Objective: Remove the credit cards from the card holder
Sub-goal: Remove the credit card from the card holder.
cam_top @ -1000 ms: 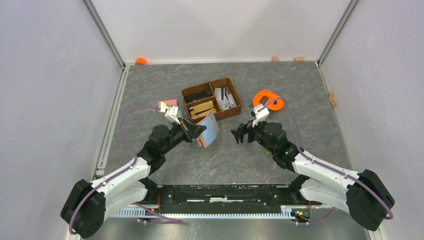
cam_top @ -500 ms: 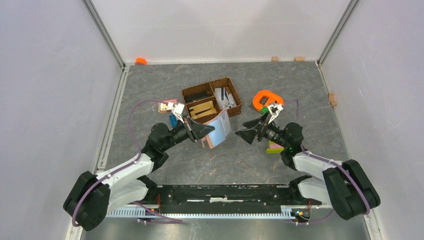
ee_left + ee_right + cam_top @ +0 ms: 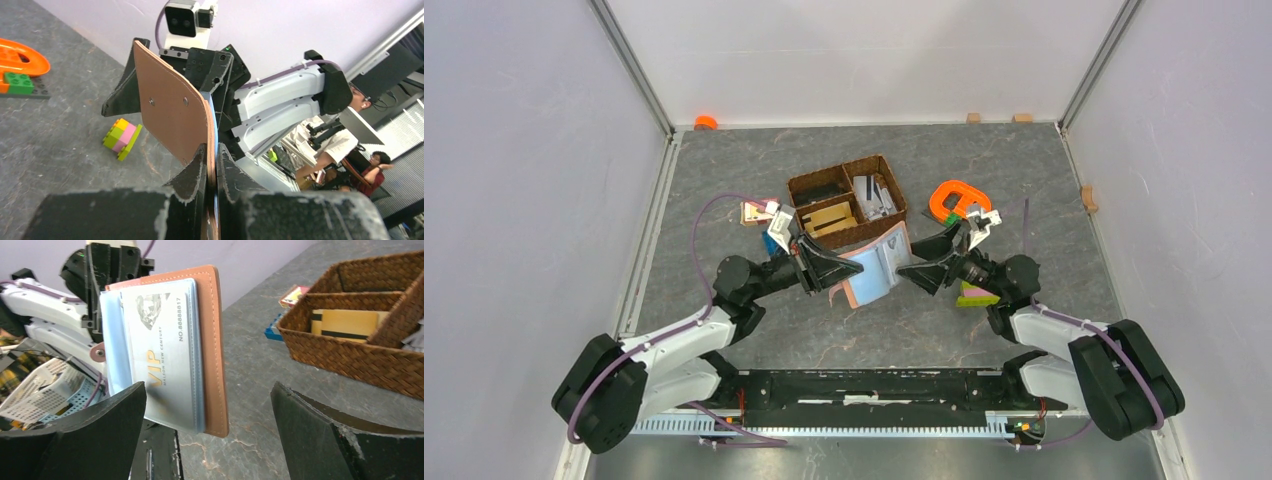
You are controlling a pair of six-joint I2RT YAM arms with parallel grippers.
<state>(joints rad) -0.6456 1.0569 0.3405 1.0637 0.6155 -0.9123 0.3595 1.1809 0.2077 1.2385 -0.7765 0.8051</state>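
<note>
The left gripper (image 3: 836, 272) is pinched tight on one edge of the card holder (image 3: 874, 265), holding it open and upright above the table (image 3: 1024, 180). A silvery credit card (image 3: 165, 340) sits inside the holder's clear sleeve, facing the right gripper (image 3: 916, 270), whose jaws gape wide just beside it. The woven basket (image 3: 350, 360) stands close behind, an orange clamp (image 3: 954, 195) and a coloured block stack (image 3: 974, 295) flank the right arm

Woven basket (image 3: 839, 168), orange piece (image 3: 957, 197) and coloured bricks (image 3: 975, 295) lie on the table (image 3: 1024, 170).
</note>
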